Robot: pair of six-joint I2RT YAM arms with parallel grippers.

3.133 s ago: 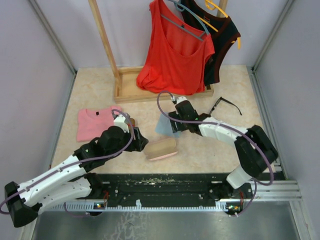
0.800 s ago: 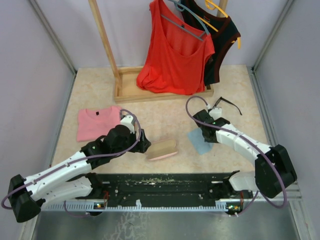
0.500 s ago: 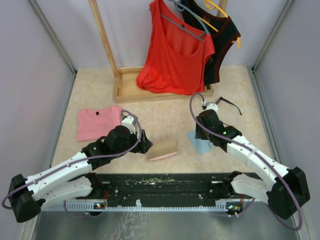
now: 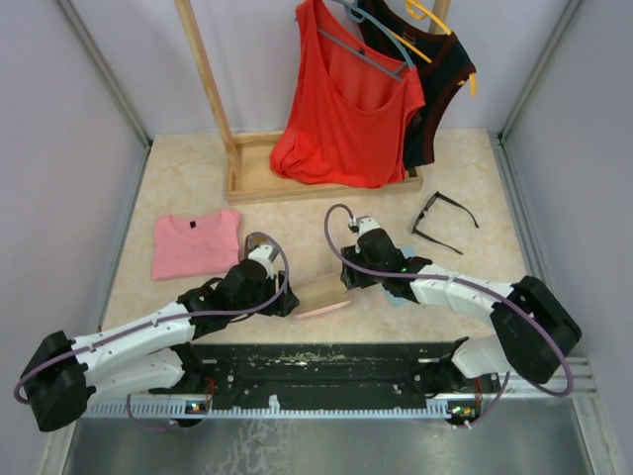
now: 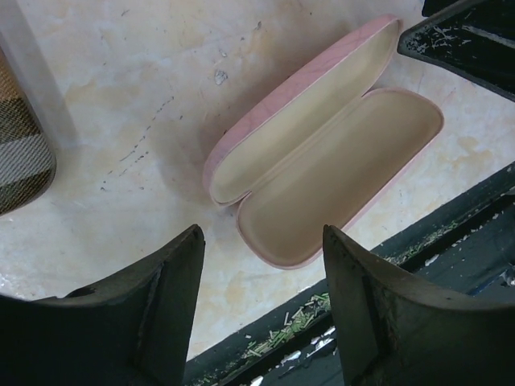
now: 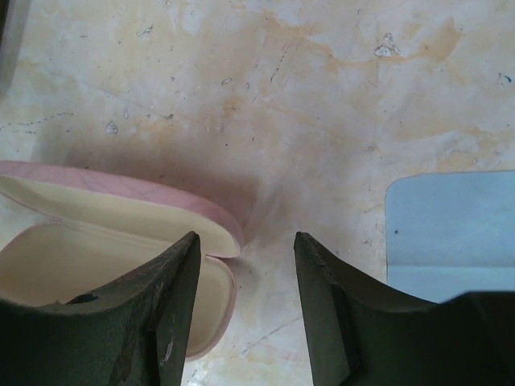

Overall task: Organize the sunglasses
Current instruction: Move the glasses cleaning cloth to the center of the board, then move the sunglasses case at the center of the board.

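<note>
Sunglasses (image 4: 444, 222), the black pair, lie with arms unfolded on the table (image 4: 198, 178) at far right, well apart from both robot arms; a second pair I cannot find. From above, the open pink case (image 4: 318, 294) sits between the left claw (image 4: 285, 297) and right claw (image 4: 348, 280), so the step looks like readying the case. Next, both arms must grip and straighten the case. Left wrist: fingers spread, nothing held, case empty, a plaid case (image 5: 20, 153) cut off at the edge. Right wrist: fingers apart and empty beside the case end, a blue cloth (image 6: 451, 233) partly cropped.
</note>
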